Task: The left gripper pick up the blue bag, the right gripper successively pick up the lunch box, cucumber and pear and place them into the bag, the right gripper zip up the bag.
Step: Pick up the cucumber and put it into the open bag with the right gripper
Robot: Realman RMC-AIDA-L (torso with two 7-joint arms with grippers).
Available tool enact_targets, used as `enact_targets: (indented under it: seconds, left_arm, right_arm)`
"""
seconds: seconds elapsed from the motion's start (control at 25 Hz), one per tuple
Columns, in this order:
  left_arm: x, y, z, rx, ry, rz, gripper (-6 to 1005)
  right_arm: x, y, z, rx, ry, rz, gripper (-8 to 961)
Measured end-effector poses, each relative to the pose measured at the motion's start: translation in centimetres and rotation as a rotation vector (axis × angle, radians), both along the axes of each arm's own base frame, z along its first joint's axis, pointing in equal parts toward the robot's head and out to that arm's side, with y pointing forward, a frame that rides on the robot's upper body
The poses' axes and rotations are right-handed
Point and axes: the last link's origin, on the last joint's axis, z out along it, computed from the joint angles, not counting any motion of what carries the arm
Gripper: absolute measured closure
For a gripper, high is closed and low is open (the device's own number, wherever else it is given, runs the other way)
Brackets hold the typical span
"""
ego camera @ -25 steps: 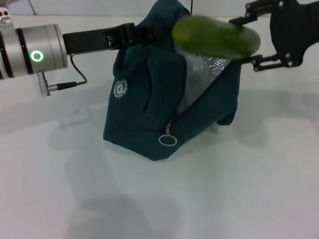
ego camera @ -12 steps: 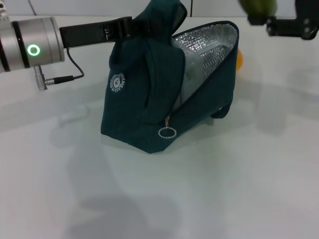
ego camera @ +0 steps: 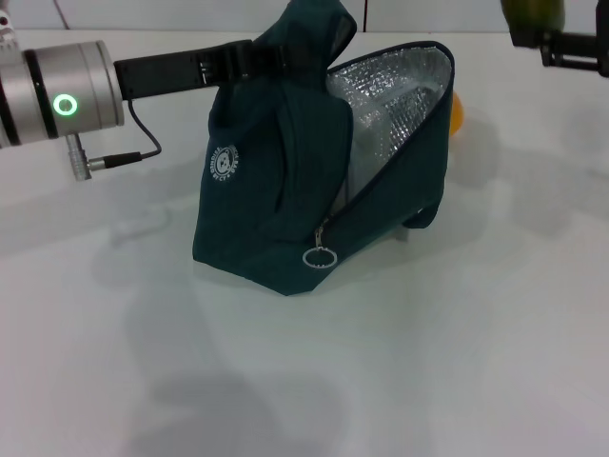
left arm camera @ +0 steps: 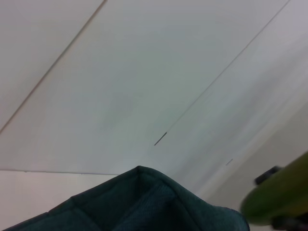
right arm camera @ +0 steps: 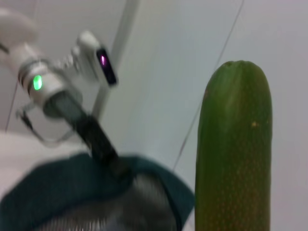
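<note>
The blue bag [ego camera: 285,190] stands mid-table with its flap open, showing the silver lining [ego camera: 390,105]. My left gripper [ego camera: 271,55] is shut on the bag's top and holds it up; the bag's top also shows in the left wrist view [left arm camera: 139,202]. My right gripper [ego camera: 561,43] is at the top right, above and to the right of the bag, shut on the green cucumber [ego camera: 533,9]. The cucumber fills the right wrist view [right arm camera: 233,149], upright, and shows in the left wrist view [left arm camera: 281,197]. The orange pear [ego camera: 457,112] lies on the table behind the bag. The lunch box is hidden.
The white table [ego camera: 428,362] stretches in front of and to the right of the bag. A zip pull ring [ego camera: 319,257] hangs at the bag's front lower corner. The left arm's cable [ego camera: 133,143] hangs by its wrist.
My right gripper has carried the cucumber from just over the bag's opening up and away to the right. The bag's open lining now shows. The left gripper keeps hold of the bag.
</note>
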Motion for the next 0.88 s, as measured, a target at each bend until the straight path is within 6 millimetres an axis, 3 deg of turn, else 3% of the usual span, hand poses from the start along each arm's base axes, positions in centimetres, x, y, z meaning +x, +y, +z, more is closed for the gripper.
enact_targets:
  seconds: [0.28,0.52,0.88]
  left_arm:
    - [0.1,0.1,0.0,0.004,0.003,-0.006,932]
    - [0.2,0.3,0.0,0.013,0.010,-0.015,932]
    - [0.5,0.4,0.0,0.014,0.009,-0.021,932]
  right_arm:
    - [0.1,1.9,-1.0,0.030,-0.206,-0.027,331]
    - [-2.0,3.2,-2.0,0.034,-0.420,0.085,328]
    - [-4.3,3.2,-3.9,0.068,-0.651,0.258,322]
